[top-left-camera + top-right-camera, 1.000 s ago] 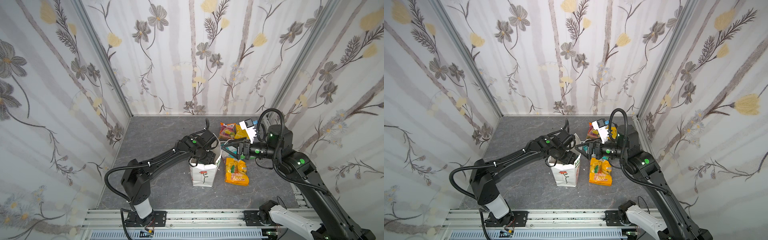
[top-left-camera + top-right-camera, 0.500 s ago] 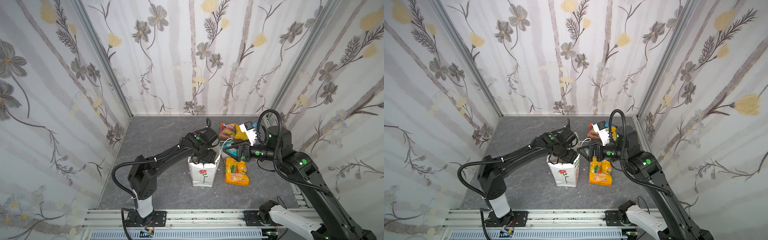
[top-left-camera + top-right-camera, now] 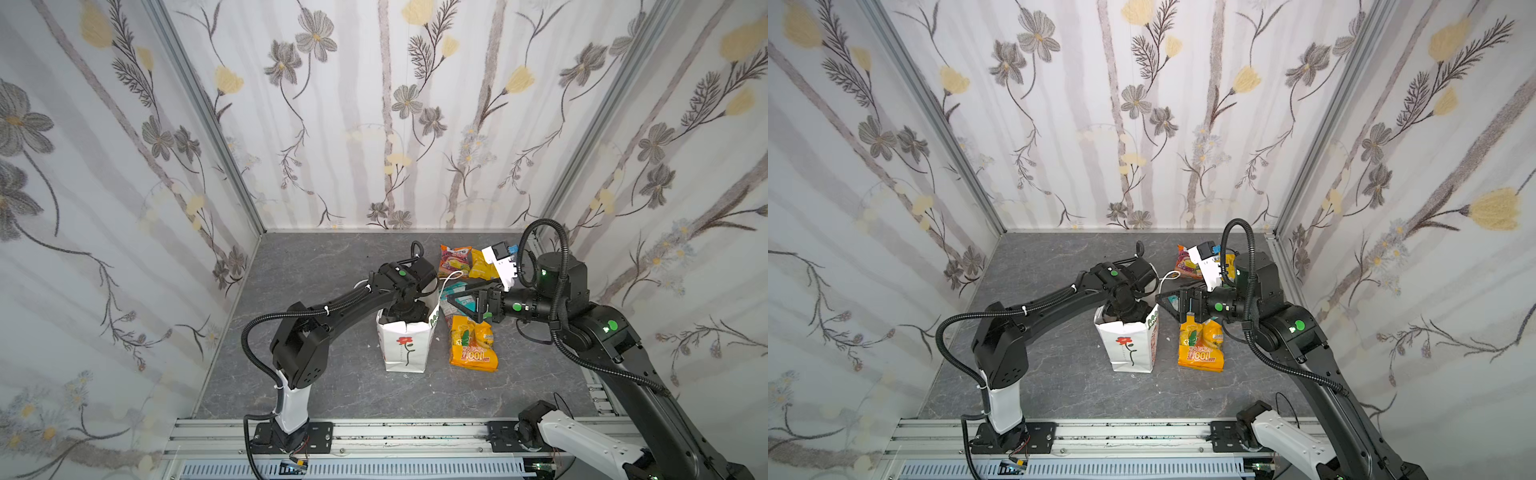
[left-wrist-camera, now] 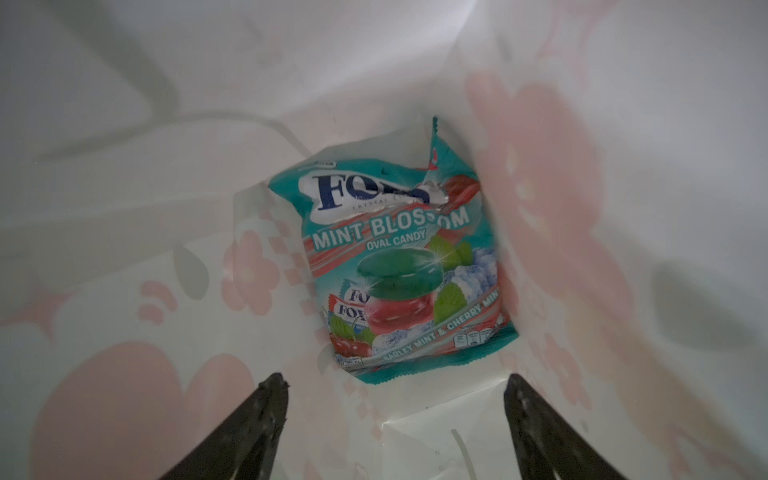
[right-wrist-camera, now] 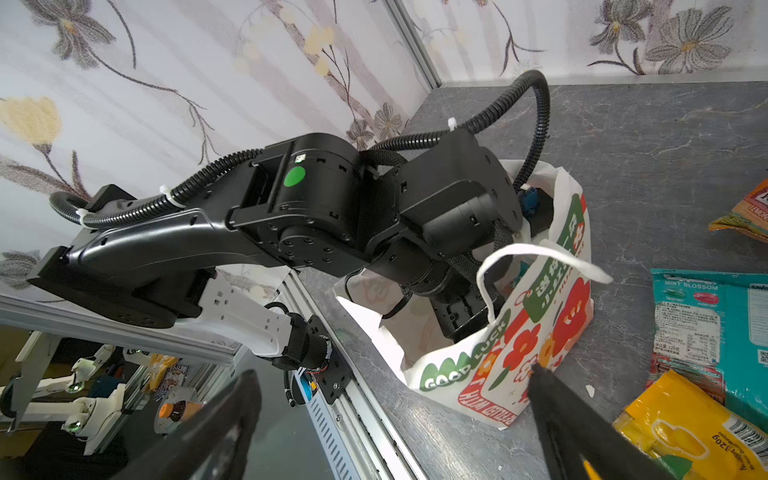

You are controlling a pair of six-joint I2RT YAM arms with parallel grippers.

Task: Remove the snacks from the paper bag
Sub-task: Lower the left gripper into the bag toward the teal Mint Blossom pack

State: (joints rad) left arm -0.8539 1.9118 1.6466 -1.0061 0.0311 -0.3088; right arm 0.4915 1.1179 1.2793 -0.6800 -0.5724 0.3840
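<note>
A grey, marble-veined tabletop [image 3: 324,270] fills the floor of the enclosure in both top views. Three wall panels [image 3: 374,104] stand around it, pale with grey stripes and printed with grey and yellow flowers on thin dark stems. Slanted aluminium corner posts [image 3: 208,120] join the panels. An aluminium rail [image 3: 415,436] runs along the near edge, with a slotted white strip [image 3: 374,471] just below it. A tiny white scrap [image 5: 589,390] lies on the tabletop.

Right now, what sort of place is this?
Probably a robot test booth, not a home: flowered wall panels box in a grey tabletop, the left arm and right arm are bolted to a metal rail, other robot arms stand beyond it.
</note>
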